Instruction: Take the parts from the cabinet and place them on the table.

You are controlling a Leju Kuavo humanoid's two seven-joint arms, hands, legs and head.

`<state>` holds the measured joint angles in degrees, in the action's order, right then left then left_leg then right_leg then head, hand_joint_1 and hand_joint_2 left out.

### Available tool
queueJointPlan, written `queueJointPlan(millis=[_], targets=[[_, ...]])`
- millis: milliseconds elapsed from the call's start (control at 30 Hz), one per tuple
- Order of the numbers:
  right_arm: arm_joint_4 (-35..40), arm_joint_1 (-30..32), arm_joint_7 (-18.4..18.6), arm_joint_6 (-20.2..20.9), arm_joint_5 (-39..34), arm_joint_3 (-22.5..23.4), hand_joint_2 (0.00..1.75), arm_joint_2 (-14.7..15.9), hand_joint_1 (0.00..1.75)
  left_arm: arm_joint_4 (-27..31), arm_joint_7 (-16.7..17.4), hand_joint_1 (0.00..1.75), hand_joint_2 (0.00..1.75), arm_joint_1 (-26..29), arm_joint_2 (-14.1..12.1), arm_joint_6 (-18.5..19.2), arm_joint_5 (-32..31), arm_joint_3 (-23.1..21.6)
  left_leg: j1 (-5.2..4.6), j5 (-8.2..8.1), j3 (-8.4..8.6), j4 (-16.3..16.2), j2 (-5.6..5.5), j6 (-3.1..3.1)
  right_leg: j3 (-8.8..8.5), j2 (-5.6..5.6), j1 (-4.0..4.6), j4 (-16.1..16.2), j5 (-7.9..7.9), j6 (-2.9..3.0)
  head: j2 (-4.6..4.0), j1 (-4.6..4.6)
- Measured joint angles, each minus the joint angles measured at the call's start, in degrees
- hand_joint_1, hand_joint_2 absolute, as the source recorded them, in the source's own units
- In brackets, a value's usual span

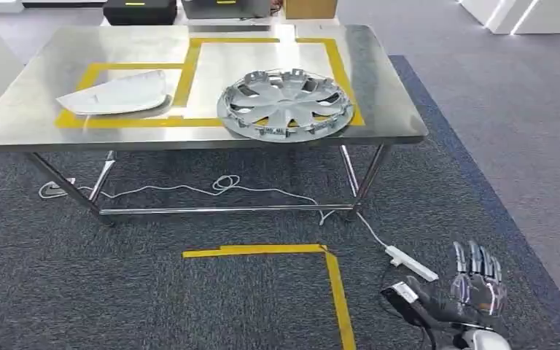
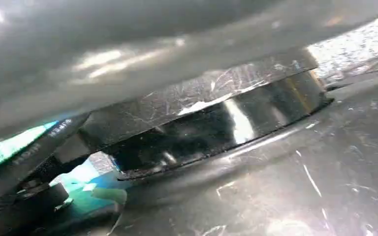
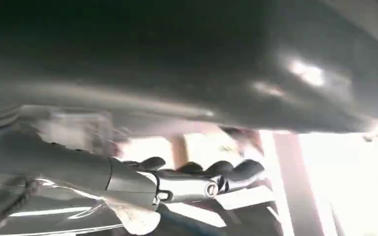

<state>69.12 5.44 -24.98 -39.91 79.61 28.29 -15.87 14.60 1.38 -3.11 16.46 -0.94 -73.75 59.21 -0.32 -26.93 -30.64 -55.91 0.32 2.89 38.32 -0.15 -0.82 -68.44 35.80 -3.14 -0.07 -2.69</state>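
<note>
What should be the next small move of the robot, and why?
Probably step back from the table: the hubcap and the white panel already lie inside its yellow tape frames, and the right hand hangs low with nothing in it.

Steel table [image 1: 36, 109]: flat reflective top, marked with two adjoining yellow tape rectangles.

Part 1, silver hubcap [image 1: 285, 103]: round, multi-spoke, clips visible around the rim. Lies flat within the larger tape rectangle, toward the table's front edge; its near rim overlaps the front tape line.

Part 2, white panel [image 1: 119, 95]: smooth, curved, elongated, tapering to a point at one end. Lies flat in the smaller tape rectangle beside the hubcap, apart from it, its pointed end crossing the tape at the outer side.
</note>
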Motion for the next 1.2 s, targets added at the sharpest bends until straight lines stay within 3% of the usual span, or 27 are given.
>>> queueJointPlan(millis=[33, 67, 133, 167, 200, 233, 267, 367, 400, 433, 500, 533, 567, 633, 700, 733, 767, 867, 900, 933, 1000, 1033, 1067, 1100, 1133, 1167, 1200], targets=[[-3.74, -0.63, 1.28, -0.02, 0.35, 2.19, 0.0, 0.04, 0.0, 0.09, 0.0, 0.0, 0.0, 0.03, 0.0, -0.11, -0.02, 0.0, -0.17, 0.74, -1.05, -0.09, 0.02, 0.06, 0.58, 0.04, 0.01, -3.84, 1.59, 0.0, 0.0, 0.05], [-7.93, -1.53, 2.65, 0.0, 0.74, 4.13, 0.0, 0.22, 0.0, 0.09, -0.04, 0.0, 0.0, 0.08, 0.0, -0.2, -0.02, 0.0, -0.31, 1.41, -2.01, -0.19, 0.09, 0.07, 0.37, 0.04, 0.04, -5.82, 1.06, 0.06, 0.0, 0.0], [-17.27, -3.3, 7.3, 0.0, 3.24, 8.33, 0.0, 1.09, 0.0, 0.15, -0.15, 0.0, 0.0, 0.15, 0.02, -0.3, -0.09, 0.0, -0.46, 2.6, -3.99, -0.6, 0.22, -0.04, -2.9, 0.02, 0.12, -4.0, -3.8, 0.38, 0.0, 0.02], [-21.05, -3.82, 10.06, 0.0, 4.95, 9.92, 0.0, 1.53, 0.0, 0.2, -0.2, 0.0, 0.0, 0.16, 0.02, -0.35, -0.18, 0.0, -0.48, 3.13, -4.9, -0.88, 0.2, -0.14, -6.05, 0.03, 0.23, -0.28, -5.91, 0.71, 0.0, 0.04], [-25.58, -4.29, 13.81, 0.04, 7.04, 11.19, 0.0, 2.21, 0.0, 0.22, -0.22, 0.0, 0.0, 0.15, 0.02, -0.41, -0.31, 0.0, -0.51, 3.68, -5.55, -1.03, 0.14, -0.3, -10.02, 0.02, 0.31, 4.98, -6.05, 1.08, 0.0, -0.04], [-30.32, -4.81, 17.85, 0.48, 8.56, 11.4, 0.0, 3.16, 0.0, 0.24, -0.24, 0.0, 0.0, 0.13, 0.04, -0.48, -0.55, 0.0, -0.77, 4.17, -5.78, -1.23, 0.09, -0.63, -14.14, -0.06, 0.61, 10.94, -3.77, 1.32, 0.0, -0.02], [-34.43, -5.34, 20.62, 1.23, 9.44, 11.16, 0.0, 3.98, 0.0, 0.24, -0.35, 0.0, 0.0, 0.15, 0.02, -0.52, -0.74, 0.0, -0.79, 4.82, -6.02, -1.39, 0.19, -0.92, -16.36, 0.0, 0.65, 15.0, -2.58, 1.47, 0.0, 0.09], [-43.8, -5.13, 25.57, 4.7, 9.75, 10.09, 0.0, 5.84, 0.0, 0.26, -0.42, 0.0, 0.0, 0.26, -0.11, -0.85, -1.29, 0.0, -0.73, 6.63, -6.38, -1.03, 0.14, -1.77, -14.46, -0.09, 0.81, 14.6, -3.55, 2.18, 0.0, -0.07], [-46.35, -5.22, 26.51, 5.55, 9.77, 9.85, 0.0, 6.32, 0.0, 0.26, -0.42, 0.0, 0.0, 0.34, -0.24, -0.96, -1.31, 0.0, -0.49, 5.52, -6.83, -1.42, -0.2, -2.14, -13.84, -0.55, 0.42, 14.63, -4.27, 2.51, 0.0, -0.07], [-48.37, -5.31, 26.99, 6.25, 9.77, 9.48, 0.0, 6.93, 0.0, 0.26, -0.42, 0.0, 0.0, 0.44, -0.28, -0.98, -1.44, 0.0, -0.43, 1.79, -7.38, -3.33, -0.19, -2.59, -12.98, -0.51, 0.45, 14.54, -4.99, 3.3, 0.0, 0.15], [-50.8, -5.42, 27.47, 6.88, 9.77, 8.87, 0.0, 7.56, 0.0, 0.26, -0.42, 0.0, 0.0, 0.45, -0.44, -1.03, -1.64, 0.0, -0.06, -5.71, -8.72, -11.44, -0.18, -3.23, -11.3, -0.55, 0.51, 14.36, -6.35, 3.53, 0.0, 0.35], [-51.62, -5.43, 27.6, 7.1, 9.77, 8.67, 0.0, 7.94, 0.0, 0.26, -0.42, 0.0, 0.0, 0.41, -0.48, -1.05, -1.86, 0.0, 0.03, -7.89, -9.22, -15.96, -0.18, -3.41, -10.29, -0.62, 0.56, 14.13, -7.03, 3.49, 0.0, 0.42], [-52.45, -5.49, 27.67, 7.3, 9.77, 8.47, 0.0, 8.24, 0.0, 0.26, -0.42, 0.0, 0.0, 0.4, -0.48, -1.05, -1.88, 0.0, 0.11, -7.89, -9.14, -19.01, -0.18, -3.5, -9.7, -0.73, 0.57, 13.73, -7.65, 3.47, 0.0, 0.35], [-53.8, -5.68, 27.82, 7.56, 9.77, 8.17, 0.0, 8.7, 0.0, 0.26, -0.42, 0.0, 0.0, 0.34, -0.57, -1.07, -1.97, 0.0, 0.23, -3.4, -6.17, -18.08, -0.18, -3.47, -7.17, -0.82, 0.6, 12.58, -8.78, 3.33, 0.0, 0.39], [-54.56, -5.8, 27.82, 7.63, 9.77, 7.9, 0.0, 8.92, 0.0, 0.26, -0.42, 0.0, 0.0, 0.31, -0.59, -1.11, -1.97, -0.02, 0.23, -1.32, 0.46, -9.38, -0.2, -3.02, -5.17, -0.72, 0.62, 11.54, -9.59, 3.05, 0.0, 0.44], [-54.85, -5.86, 27.73, 7.69, 9.77, 7.82, 0.0, 8.96, 0.0, 0.26, -0.5, 0.0, 0.0, 0.18, -0.61, -1.18, -2.03, -0.04, 0.07, -3.66, 4.2, -3.54, -0.29, -2.59, -4.52, -0.67, 0.77, 11.15, -9.98, 2.79, 0.0, 0.37], [-55.15, -5.91, 27.38, 7.87, 9.68, 7.79, 0.0, 8.98, 0.0, 0.26, -0.57, 0.0, 0.0, 0.15, -0.59, -1.31, -2.08, -0.07, 0.0, -5.0, 6.38, 0.47, -0.29, -2.19, -4.16, -0.63, 0.87, 10.94, -10.4, 2.47, 0.0, 0.24], [-55.94, -6.13, 25.87, 9.14, 7.36, 7.97, 0.0, 9.2, 0.0, 0.24, -0.72, 0.0, 0.0, 0.11, -0.57, -1.62, -2.16, -0.09, -0.45, -3.79, 5.16, 0.19, -0.24, -1.31, -3.87, -0.68, 0.53, 11.39, -12.26, 1.3, 0.0, 0.37], [-56.23, -6.12, 25.44, 9.51, 6.38, 8.34, 0.0, 9.4, 0.0, 0.2, -0.72, 0.0, 0.0, 0.09, -0.44, -1.68, -2.16, -0.07, 0.07, -2.79, 4.45, 0.64, 0.12, -0.74, -3.54, -0.53, 0.38, 11.02, -11.65, 1.05, 0.0, 0.64], [-56.38, -6.15, 24.85, 10.03, 5.46, 8.71, 0.0, 9.46, 0.0, 0.2, -0.74, 0.0, 0.0, 0.01, -0.44, -1.92, -2.14, -0.07, 0.01, -2.13, 3.54, 0.64, 0.22, -0.27, -2.83, -0.23, 0.33, 9.83, -8.82, 0.69, 0.0, 0.58], [-56.55, -6.22, 24.06, 10.95, 4.24, 9.3, 0.0, 9.46, 0.0, 0.2, -0.79, 0.0, 0.0, 0.0, -0.39, -2.01, -2.14, -0.09, -0.03, -0.6, 1.63, 0.64, 0.26, 0.09, -0.59, -0.06, 0.18, 2.65, -1.06, 0.18, 0.0, 0.07], [-56.7, -6.31, 23.63, 11.23, 3.89, 9.65, 0.0, 9.46, 0.0, 0.2, -0.85, 0.0, 0.0, 0.02, -0.37, -2.05, -2.12, -0.07, -0.07, 0.27, 0.54, 0.56, 0.31, 0.08, 0.07, -0.06, 0.16, -1.71, 1.3, -0.08, 0.0, 0.09], [-56.77, -6.38, 23.34, 11.37, 3.54, 9.94, 0.0, 9.46, 0.0, 0.2, -0.9, 0.0, 0.0, -0.01, -0.37, -2.08, -2.1, -0.09, -0.08, 1.07, -0.48, 0.48, 0.43, 0.02, 0.29, -0.06, 0.14, -4.85, 1.58, -0.29, 0.0, 0.07], [-56.77, -6.44, 23.16, 11.56, 3.36, 10.22, 0.0, 9.49, 0.0, 0.2, -0.92, 0.0, 0.0, -0.02, -0.37, -2.1, -2.01, -0.09, -0.07, 1.87, -1.6, 0.37, 0.52, -0.09, -0.29, -0.06, 0.12, -6.23, -0.1, -0.41, 0.0, 0.09], [-56.79, -6.47, 23.14, 11.71, 3.17, 10.42, 0.0, 9.53, 0.0, 0.2, -0.92, 0.0, 0.0, -0.01, -0.37, -2.1, -1.99, -0.07, -0.03, 2.68, -2.81, 0.16, 0.54, -0.28, -1.88, -0.07, 0.09, -5.61, -3.05, -0.53, 0.0, 0.07], [-56.79, -6.48, 23.1, 11.72, 3.1, 10.53, 0.0, 9.55, 0.0, 0.2, -0.92, 0.0, 0.0, -0.01, -0.33, -2.12, -1.99, -0.07, 0.07, 3.33, -4.0, -0.2, 0.54, -0.53, -4.52, -0.06, 0.03, -3.01, -5.77, -0.57, 0.0, 0.09], [-56.79, -6.53, 23.01, 11.72, 3.08, 10.72, 0.0, 9.57, 0.0, 0.2, -0.92, 0.0, 0.0, -0.04, -0.33, -2.1, -1.97, -0.07, 0.16, 3.91, -5.1, -0.67, 0.52, -0.8, -8.29, -0.05, -0.08, 1.62, -6.78, -0.6, 0.0, 0.07]])
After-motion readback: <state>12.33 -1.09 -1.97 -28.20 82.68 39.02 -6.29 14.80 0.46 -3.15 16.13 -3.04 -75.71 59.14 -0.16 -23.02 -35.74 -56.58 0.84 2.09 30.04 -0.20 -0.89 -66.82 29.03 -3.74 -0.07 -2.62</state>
